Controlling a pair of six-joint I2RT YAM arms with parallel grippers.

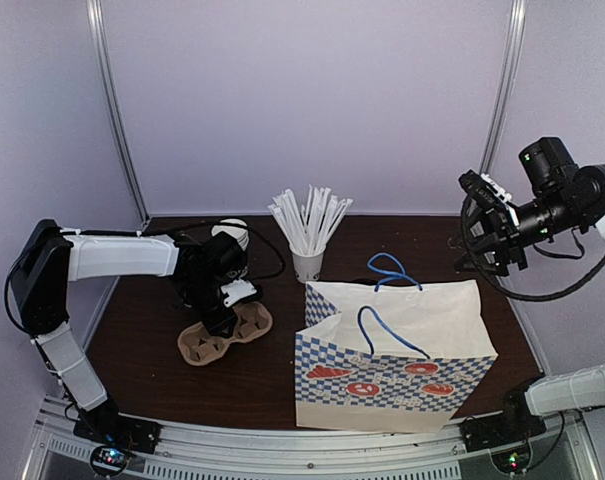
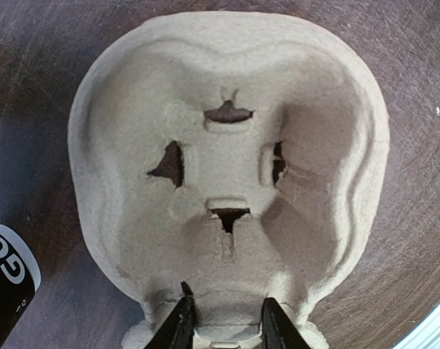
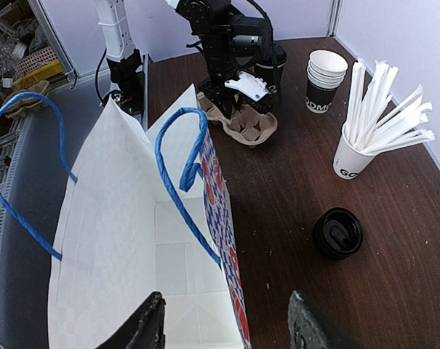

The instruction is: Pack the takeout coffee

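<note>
The takeout coffee (image 3: 338, 233), a small black cup with a black lid, stands on the table behind the paper bag (image 3: 118, 240). I cannot make it out in the top view. My right gripper (image 3: 227, 314) is open and empty, high above the bag's right wall; in the top view my right gripper (image 1: 485, 238) is up at the right. My left gripper (image 2: 229, 327) is low over a cardboard cup carrier (image 2: 227, 167), its fingers (image 2: 180, 326) closed on the carrier's middle ridge. In the top view my left gripper (image 1: 225, 300) is over the carrier (image 1: 225, 337).
The white bag (image 1: 392, 350) with blue handles and checks stands open at centre right. A white cup of straws (image 1: 308, 262) stands behind it. A stack of lidless white-rimmed black cups (image 3: 326, 80) stands beyond the carrier; its edge shows in the left wrist view (image 2: 7, 280).
</note>
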